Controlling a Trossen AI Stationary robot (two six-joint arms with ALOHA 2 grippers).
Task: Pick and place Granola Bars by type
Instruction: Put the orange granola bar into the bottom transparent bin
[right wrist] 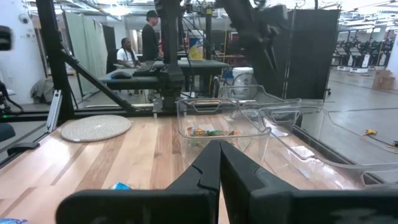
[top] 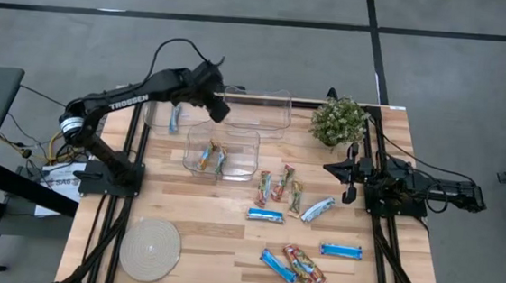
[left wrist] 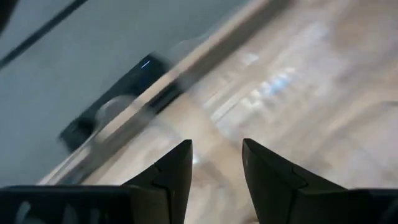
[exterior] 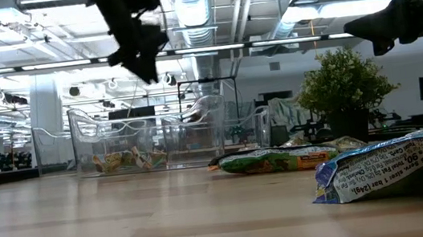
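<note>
Several granola bars lie flat on the wooden table right of centre: multicoloured ones, silvery-blue ones and bright blue ones. A blue bar lies in the far-left clear bin. Multicoloured bars lie in the nearer bin. My left gripper hangs open above the bins, between the far-left one and the far middle one, with nothing between its fingers. My right gripper rests shut at the table's right side, pointing level toward the bins.
A potted plant stands at the far right, close to my right arm. A round pale disc lies at the near left. Bare table shows between the disc and the loose bars. In the right wrist view, people are in the room beyond.
</note>
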